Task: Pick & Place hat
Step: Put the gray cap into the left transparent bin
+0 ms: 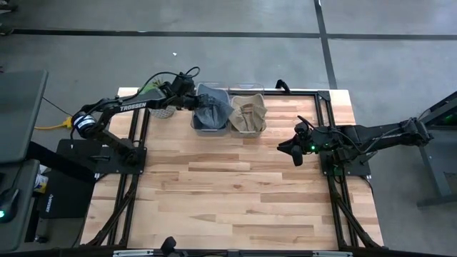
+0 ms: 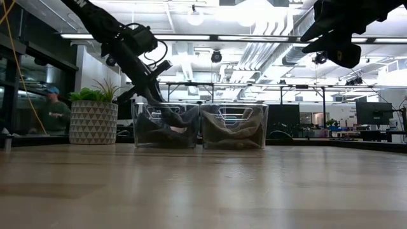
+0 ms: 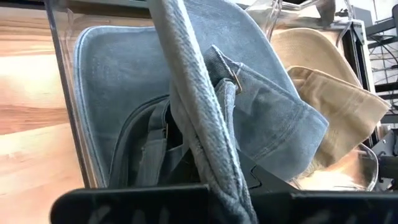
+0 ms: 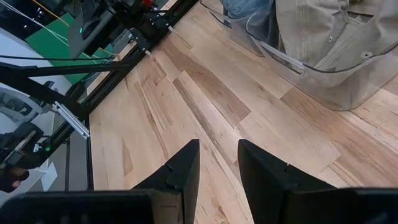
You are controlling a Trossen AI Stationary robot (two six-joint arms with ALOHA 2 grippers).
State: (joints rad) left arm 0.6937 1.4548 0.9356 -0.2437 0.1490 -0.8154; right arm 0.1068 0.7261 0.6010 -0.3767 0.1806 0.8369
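A blue-grey denim hat [image 1: 214, 111] lies in the left one of two clear bins [image 1: 194, 125] at the table's far edge. My left gripper [image 1: 196, 102] reaches into that bin from the left and is shut on the hat [image 3: 267, 118]. A tan hat [image 1: 248, 114] fills the right bin [image 1: 246, 131]. My right gripper [image 1: 293, 151] hangs open over bare wood to the right of the bins, with nothing between its fingers [image 4: 186, 168]. My left gripper pinches a thin edge of the denim hat [image 3: 208, 155] between its two fingers. The fingers come slanting down from the table's left. That edge runs up and away from the fingers, and the rest of the hat sits inside the bin [image 3: 68, 124].
A patterned plant pot [image 2: 93, 121] stands just left of the bins, near my left arm. Black frame rails [image 1: 136, 150] run along both sides of the table. Bare wood [image 1: 228, 185] stretches from the bins to the near edge.
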